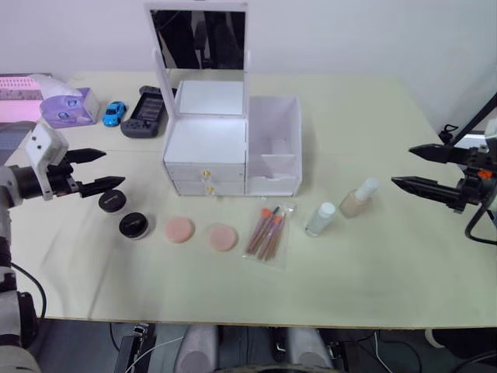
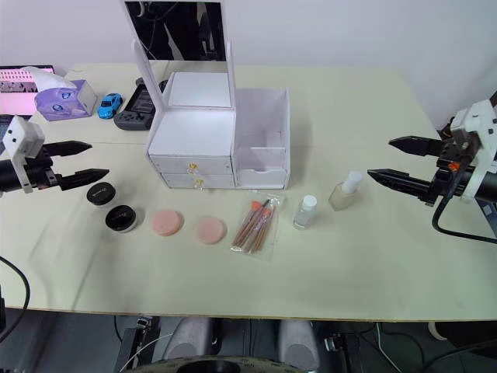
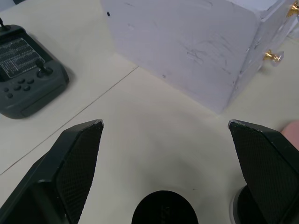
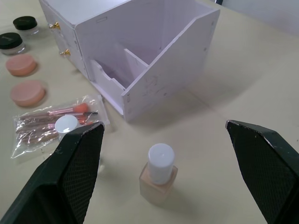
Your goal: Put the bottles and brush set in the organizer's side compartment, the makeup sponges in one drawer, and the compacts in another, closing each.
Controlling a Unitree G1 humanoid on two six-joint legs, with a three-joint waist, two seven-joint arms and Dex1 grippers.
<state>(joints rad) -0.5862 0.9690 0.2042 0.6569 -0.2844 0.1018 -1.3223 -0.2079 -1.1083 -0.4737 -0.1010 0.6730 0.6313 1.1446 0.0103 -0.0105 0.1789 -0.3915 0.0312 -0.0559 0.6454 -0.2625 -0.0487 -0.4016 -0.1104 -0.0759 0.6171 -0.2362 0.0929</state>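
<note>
The brush set (image 1: 268, 231) is lying lengthwise toward the organizer (image 1: 230, 140); two bottles (image 1: 320, 218), two makeup sponges (image 1: 179, 229), two compacts (image 1: 133, 225) are sitting nearby; both grippers' jaws are gaping wide.

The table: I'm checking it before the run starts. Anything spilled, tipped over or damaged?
Nothing stands out. Both bottles stand upright and capped, the brush set lies flat, the makeup sponges lie flat, and the organizer stands square, drawers shut.

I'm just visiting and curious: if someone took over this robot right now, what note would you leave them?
Left gripper: open, empty, beside the two black compacts.
Right gripper: open, empty, facing the beige bottle.
Clear bottle, brush set and both pink sponges lie on the table in front of the organizer.
Drawers closed, side compartment holds none of the items.
Done: nothing. Left: everything.
</note>
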